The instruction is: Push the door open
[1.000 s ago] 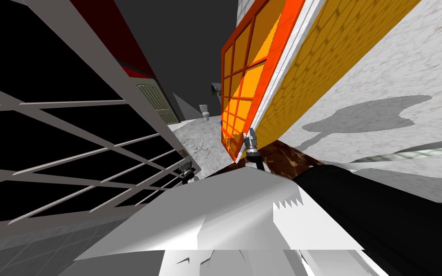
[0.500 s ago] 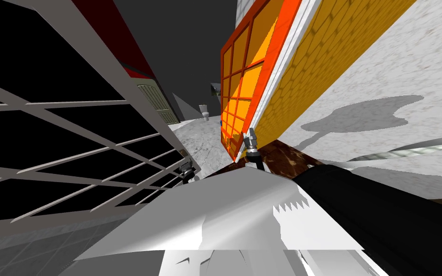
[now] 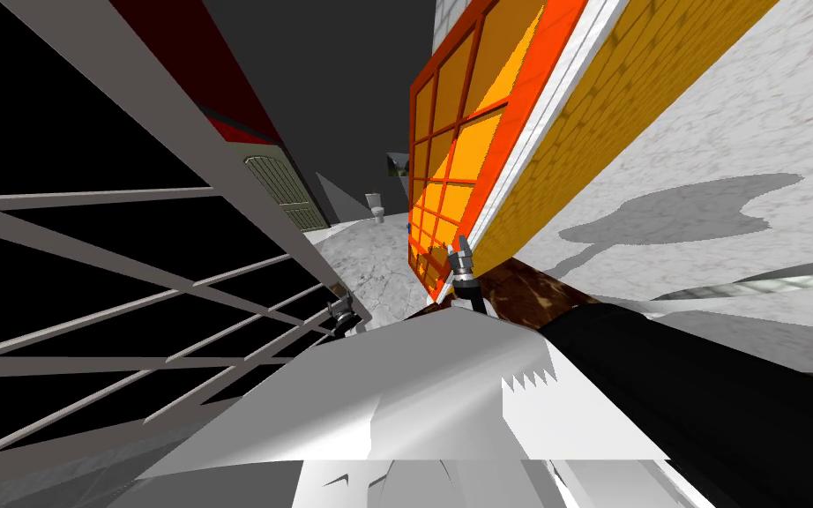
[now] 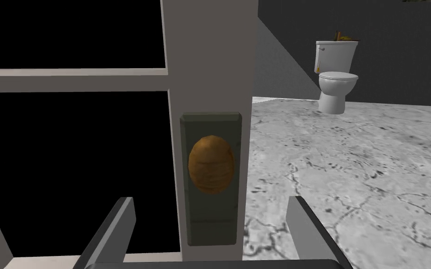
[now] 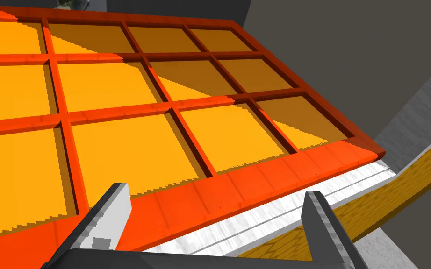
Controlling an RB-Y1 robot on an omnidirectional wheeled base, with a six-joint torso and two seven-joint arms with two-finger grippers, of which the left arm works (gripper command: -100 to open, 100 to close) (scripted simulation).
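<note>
The door to push is the big grey-framed lattice door (image 3: 228,190) on the robot's left, its panes just a black area, looking partly swung over the marbled floor (image 4: 350,187). An orange lattice panel (image 5: 116,88) sits on the right and a toilet (image 4: 336,74) is far off. The left jaws stand open right at the door's free stile, straddling the dark plate (image 4: 210,224) and brown knob (image 4: 211,163), and the right jaws are open and empty by the orange panel. Imo skip grabbing the knob: lay the left fingers (image 4: 114,224) flat on the stile and push slowly so they don't slip off.
</note>
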